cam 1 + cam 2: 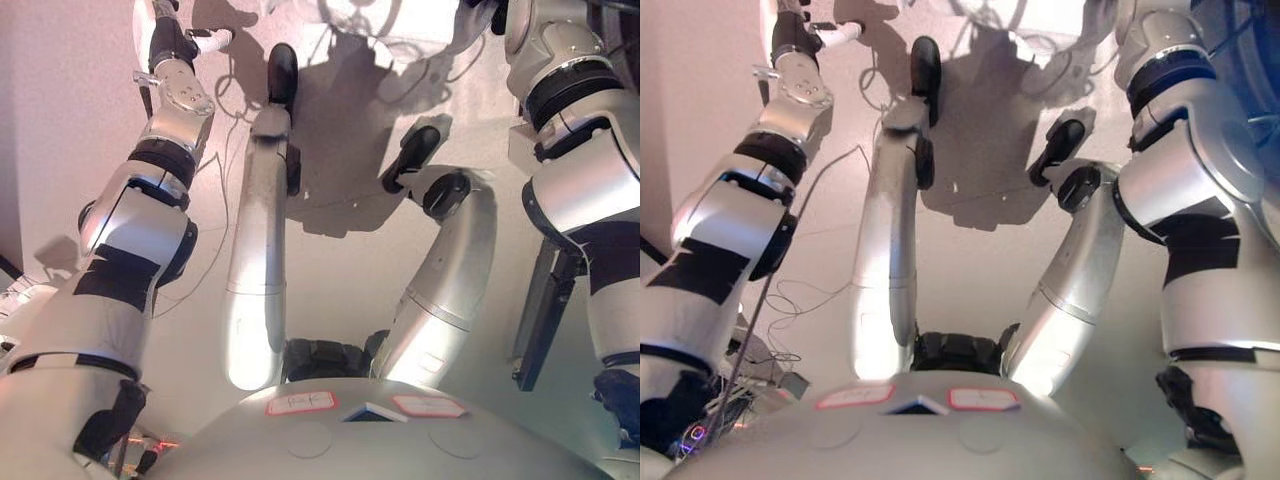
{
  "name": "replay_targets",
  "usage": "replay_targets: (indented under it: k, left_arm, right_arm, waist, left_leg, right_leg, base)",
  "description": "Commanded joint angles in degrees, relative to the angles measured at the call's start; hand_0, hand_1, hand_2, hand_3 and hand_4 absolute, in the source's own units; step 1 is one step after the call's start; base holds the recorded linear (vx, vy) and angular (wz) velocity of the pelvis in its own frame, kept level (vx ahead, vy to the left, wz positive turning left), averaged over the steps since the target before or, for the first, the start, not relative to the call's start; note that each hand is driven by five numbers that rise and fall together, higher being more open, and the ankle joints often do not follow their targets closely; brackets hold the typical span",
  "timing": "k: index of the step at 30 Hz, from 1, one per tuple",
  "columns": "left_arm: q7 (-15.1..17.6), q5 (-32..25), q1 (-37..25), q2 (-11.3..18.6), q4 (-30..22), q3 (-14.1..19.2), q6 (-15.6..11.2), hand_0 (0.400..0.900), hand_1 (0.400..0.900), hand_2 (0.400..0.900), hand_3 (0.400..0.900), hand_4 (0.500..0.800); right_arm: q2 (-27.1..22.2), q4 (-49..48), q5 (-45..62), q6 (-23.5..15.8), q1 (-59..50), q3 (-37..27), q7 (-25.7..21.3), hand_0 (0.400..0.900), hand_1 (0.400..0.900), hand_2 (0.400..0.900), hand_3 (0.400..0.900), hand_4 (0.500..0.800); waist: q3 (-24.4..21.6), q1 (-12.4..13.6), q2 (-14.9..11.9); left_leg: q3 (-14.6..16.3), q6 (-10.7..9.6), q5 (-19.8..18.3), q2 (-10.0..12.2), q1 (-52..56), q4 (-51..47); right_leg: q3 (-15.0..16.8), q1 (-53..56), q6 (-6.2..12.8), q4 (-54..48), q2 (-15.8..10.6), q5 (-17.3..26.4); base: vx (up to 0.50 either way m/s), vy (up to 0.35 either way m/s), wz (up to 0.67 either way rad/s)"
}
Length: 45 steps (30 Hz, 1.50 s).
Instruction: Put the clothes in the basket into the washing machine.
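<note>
No clothes, basket or washing machine anywhere in view, only pale bare floor (pixel 340 270); only part of the left robot hand visible, so finger state impossible to tell; presumably soft, light, floppy fabric, best pinched by a bunched fold.

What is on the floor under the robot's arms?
Only pale floor shows beneath the left arm and right arm; no clothes or basket can be seen. Whatever the arms cover is hidden.
</note>
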Motion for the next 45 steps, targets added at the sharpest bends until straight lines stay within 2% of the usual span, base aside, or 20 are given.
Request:
replay_targets:
  k: [1,4,8,12,13,15,17,21,24,26,29,34,39,45]
  left_arm:
    - [2.7,0.6,4.0,0.4,5.8,2.1,-0.8,0.9,0.9,0.9,0.9,0.8]
    - [2.7,0.6,4.0,0.9,5.9,2.3,-1.0,0.9,0.9,0.9,0.9,0.8]
    - [2.8,0.4,4.7,1.7,6.3,2.9,-1.1,0.9,0.9,0.9,0.9,0.8]
    - [2.3,-1.1,2.3,4.2,8.5,3.7,-0.4,0.9,0.9,0.9,0.9,0.8]
    - [2.3,-1.5,2.1,4.6,8.9,4.0,-0.2,0.9,0.9,0.9,0.9,0.8]
    - [2.3,-1.8,2.6,5.2,9.6,4.4,0.0,0.9,0.9,0.9,0.9,0.8]
    - [2.4,-2.2,4.0,4.9,9.7,4.9,-0.1,0.9,0.9,0.9,0.9,0.8]
    - [3.2,-3.1,8.1,2.7,9.5,6.3,-1.0,0.9,0.9,0.9,0.9,0.8]
    - [3.4,-4.0,9.6,0.9,9.6,6.4,-1.4,0.9,0.9,0.9,0.9,0.8]
    - [3.1,-4.5,10.3,0.0,9.6,6.6,-1.6,0.9,0.9,0.9,0.9,0.8]
    - [2.3,-5.0,10.9,0.1,9.9,7.0,-1.8,0.9,0.9,0.9,0.9,0.8]
    - [0.8,-4.6,16.1,-0.5,9.2,8.2,-2.8,0.9,0.9,0.9,0.9,0.8]
    - [-1.5,-3.0,23.7,0.4,5.9,9.4,-4.4,0.9,0.9,0.9,0.9,0.8]
    - [-5.3,-2.6,36.0,4.3,2.2,12.7,-6.8,0.9,0.9,0.9,0.9,0.8]
  right_arm:
    - [-1.3,5.0,2.6,4.6,4.6,0.8,-2.8,0.4,0.4,0.4,0.4,0.5]
    - [-1.2,4.2,4.2,4.4,4.7,-1.0,-3.1,0.4,0.4,0.4,0.4,0.5]
    - [-0.4,2.6,12.8,2.5,6.5,-8.2,-3.0,0.4,0.4,0.4,0.4,0.5]
    - [1.6,0.7,37.8,-2.2,8.4,-23.8,-2.9,0.4,0.4,0.4,0.4,0.5]
    - [2.0,0.3,41.2,-2.6,8.7,-25.4,-2.4,0.4,0.4,0.4,0.4,0.5]
    - [2.9,-1.6,51.7,-5.7,10.0,-32.0,-3.5,0.4,0.4,0.4,0.4,0.5]
    - [4.2,-3.1,58.4,-8.2,11.7,-36.0,-3.0,0.4,0.4,0.4,0.4,0.5]
    - [7.2,-6.9,77.2,-16.3,15.9,-47.6,-2.7,0.4,0.4,0.4,0.4,0.5]
    - [9.1,-8.8,87.9,-21.2,17.1,-52.4,0.1,0.4,0.4,0.4,0.4,0.5]
    - [9.7,-9.4,92.5,-23.0,17.1,-54.6,1.4,0.4,0.4,0.4,0.4,0.5]
    - [9.4,-9.7,97.0,-24.2,15.8,-54.9,4.7,0.4,0.4,0.4,0.4,0.5]
    - [7.7,-11.6,101.8,-27.0,14.6,-56.7,8.4,0.4,0.4,0.4,0.4,0.5]
    - [0.5,-11.9,103.2,-28.9,12.4,-58.8,10.0,0.4,0.4,0.4,0.4,0.5]
    - [-7.8,-11.0,100.1,-28.1,8.9,-56.0,10.8,0.4,0.4,0.4,0.4,0.5]
  waist:
    - [-11.4,-2.8,2.8]
    - [-11.0,-3.2,3.3]
    - [-10.0,-4.1,3.8]
    - [-9.5,-5.9,5.1]
    - [-9.4,-6.2,5.5]
    - [-9.8,-7.0,6.3]
    - [-9.9,-7.4,6.9]
    - [-10.5,-8.1,8.6]
    - [-11.2,-8.2,10.3]
    - [-11.6,-8.2,11.7]
    - [-12.4,-7.3,13.8]
    - [-13.9,-5.4,17.8]
    - [-15.6,-2.2,22.2]
    - [-17.4,2.5,24.9]
  left_leg:
    - [1.0,0.1,-8.9,-1.5,0.3,2.5]
    - [1.0,-0.4,-6.0,-1.1,6.1,-4.4]
    - [1.3,-1.0,-2.5,0.0,15.6,-13.8]
    - [2.3,-1.0,0.0,1.8,24.6,-22.6]
    - [2.5,-1.0,0.6,2.0,26.3,-24.4]
    - [3.5,-1.2,1.7,2.5,30.4,-28.3]
    - [4.4,-1.1,2.4,2.6,34.1,-31.5]
    - [6.8,-1.3,5.7,2.6,41.0,-38.7]
    - [8.5,-1.6,6.5,2.4,44.7,-42.1]
    - [9.3,-1.8,6.8,2.3,46.2,-43.2]
    - [10.1,-1.9,7.3,2.2,48.1,-45.2]
    - [10.6,-2.6,8.8,1.9,50.5,-48.7]
    - [9.8,-3.3,10.1,2.0,53.0,-51.2]
    - [7.0,-4.3,11.3,2.4,54.3,-52.8]
  right_leg:
    - [1.7,2.6,3.03,-6.0,4.0,2.1]
    - [0.7,8.0,3.54,-11.3,4.7,4.0]
    - [-0.2,17.4,4.04,-19.9,6.5,7.0]
    - [0.3,25.8,5.06,-30.0,7.5,10.5]
    - [0.5,26.9,5.27,-31.6,7.5,11.3]
    - [0.8,30.6,5.69,-35.8,7.7,12.4]
    - [1.4,33.7,5.89,-39.3,8.2,13.5]
    - [1.9,39.2,6.46,-47.0,8.5,17.5]
    - [3.1,41.8,6.93,-50.2,8.5,18.3]
    - [3.8,42.7,7.09,-51.4,8.2,18.6]
    - [4.6,43.4,7.28,-52.5,7.9,18.8]
    - [5.1,43.9,7.25,-52.0,7.6,17.5]
    - [4.4,44.9,6.92,-50.1,7.2,15.1]
    - [4.3,44.8,6.69,-47.5,7.4,13.2]
  base:
    - [0.01,-0.028,-0.05]
    - [0.03,-0.009,-0.06]
    - [0.06,0.012,-0.25]
    - [0.1,0.063,-0.41]
    - [0.12,0.076,-0.34]
    - [0.13,0.079,-0.33]
    - [0.13,0.077,-0.32]
    - [0.05,0.077,-0.31]
    - [0.09,0.08,-0.23]
    - [0.08,0.076,-0.17]
    - [0.08,0.051,-0.09]
    - [0.08,0.009,0.05]
    - [0.08,-0.047,0.18]
    - [0.07,-0.081,0.1]
